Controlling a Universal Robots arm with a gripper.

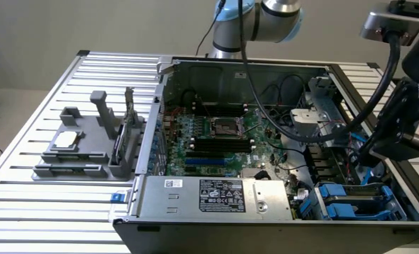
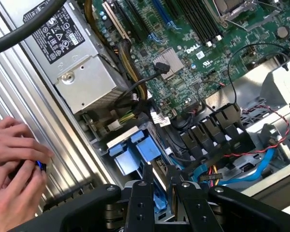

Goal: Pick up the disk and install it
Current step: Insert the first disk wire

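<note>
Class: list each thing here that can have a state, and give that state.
Computer case: open, insides exposed.
Power supply: mounted in the case, cables attached.
Blue carriers: seated in the case beside the power supply.
Gripper: over the blue carriers.
Hands: closed round a small blue item.

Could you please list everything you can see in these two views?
Computer case: one, grey, open, on the table.
Slatted table: one, silver, under the case.
Motherboard: one, green, inside the case.
Power supply: one, grey with labels, case's near edge in the exterior view.
Drive carriers: count unclear, blue, case corner at the exterior view's right.
Cables: several, black, yellow, red, blue, inside the case.
Fixture: one, grey, on the table at the exterior view's left.
Chip: one, silver, on the fixture.
Person's hands: two, beside the case, over the table.
Robot arm: one, silver and blue, behind the case.
Gripper: one, black, above the drive carriers.
</note>
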